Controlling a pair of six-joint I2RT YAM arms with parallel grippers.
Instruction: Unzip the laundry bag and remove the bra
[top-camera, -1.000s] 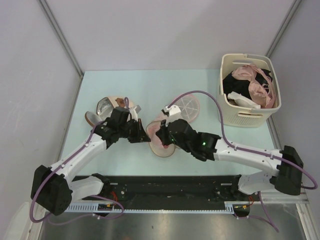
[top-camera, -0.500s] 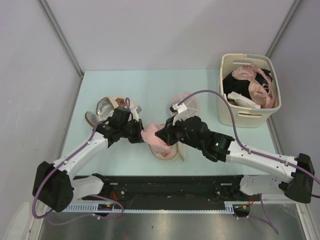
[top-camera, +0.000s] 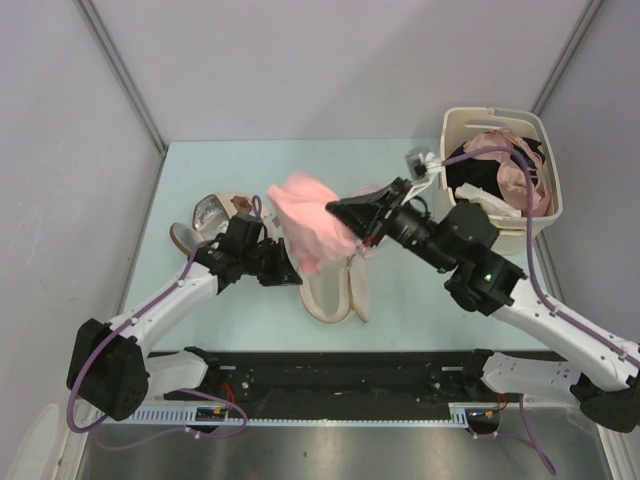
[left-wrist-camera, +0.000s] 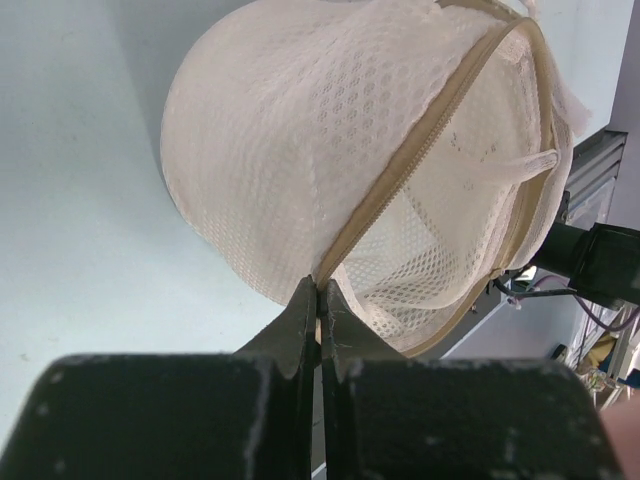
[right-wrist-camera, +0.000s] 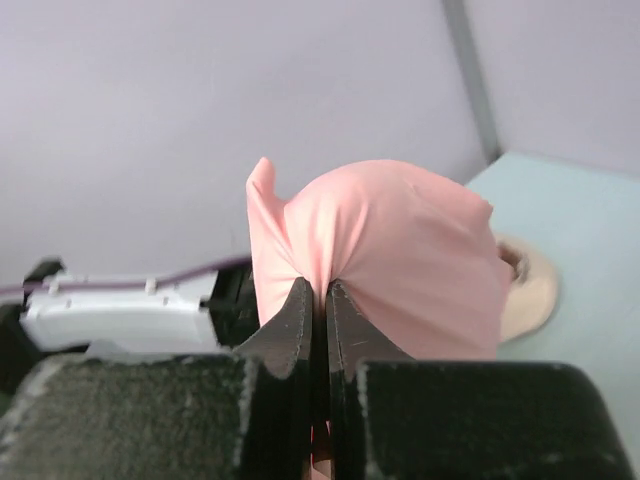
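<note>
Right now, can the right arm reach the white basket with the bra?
Probably yes: the right gripper holds the bra in the air, and the basket stands close beside that arm, nothing in between.

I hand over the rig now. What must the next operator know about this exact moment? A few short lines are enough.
Left gripper: shut on the zipper edge of the laundry bag, which lies open on the table.
Right gripper: shut on the bra, holding it in the air above the bag.
Done: the bag is unzipped and the bra appears to be out of it.
Left: probably put the bra into the white basket, then open both grippers.
</note>
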